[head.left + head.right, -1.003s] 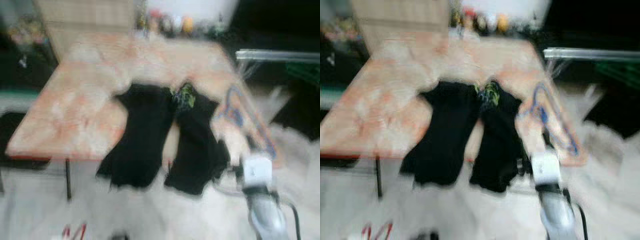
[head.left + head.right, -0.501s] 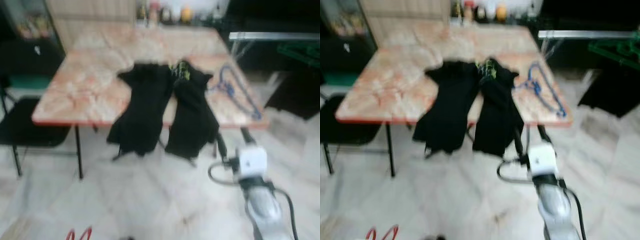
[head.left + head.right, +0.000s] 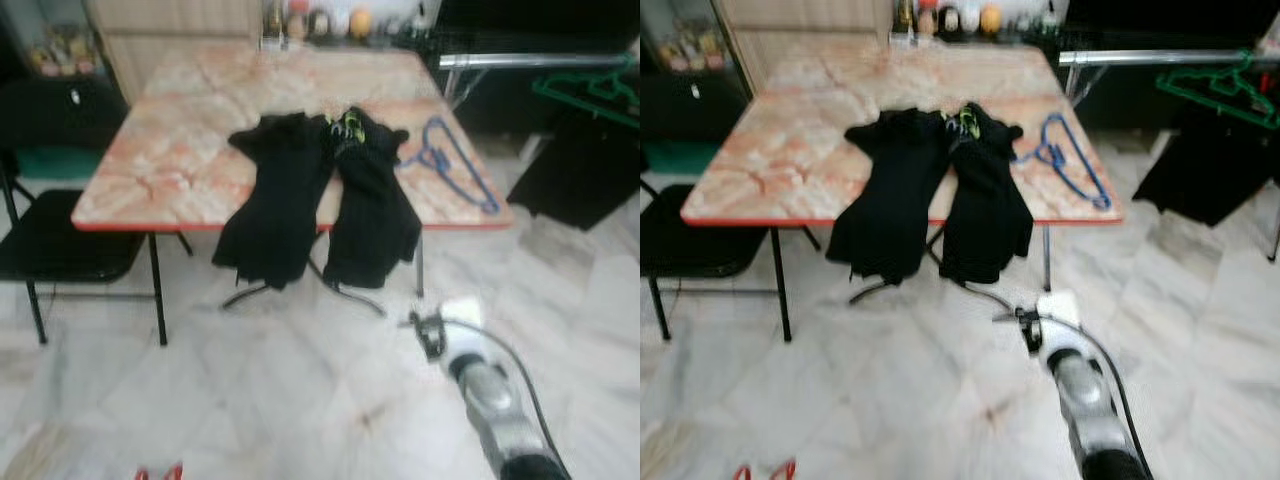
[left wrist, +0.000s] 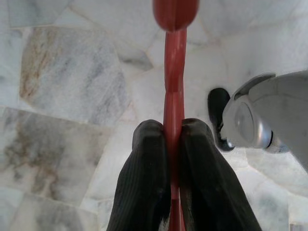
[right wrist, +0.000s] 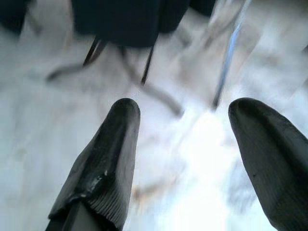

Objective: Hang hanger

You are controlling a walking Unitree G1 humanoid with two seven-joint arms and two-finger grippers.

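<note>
Marble floor (image 4: 72, 86) beneath left hand (image 4: 174, 139) pinching red hanger (image 4: 174, 96).

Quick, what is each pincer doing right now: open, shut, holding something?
Left pincer: shut on a red hanger, above the marble floor.
Right pincer: open, holding nothing, low over the floor near the table.

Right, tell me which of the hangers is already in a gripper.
The red plastic hanger, pinched between the left gripper's black fingers. The blue hanger lies on the marble-patterned table; the green hanger hangs on the metal rail.
</note>
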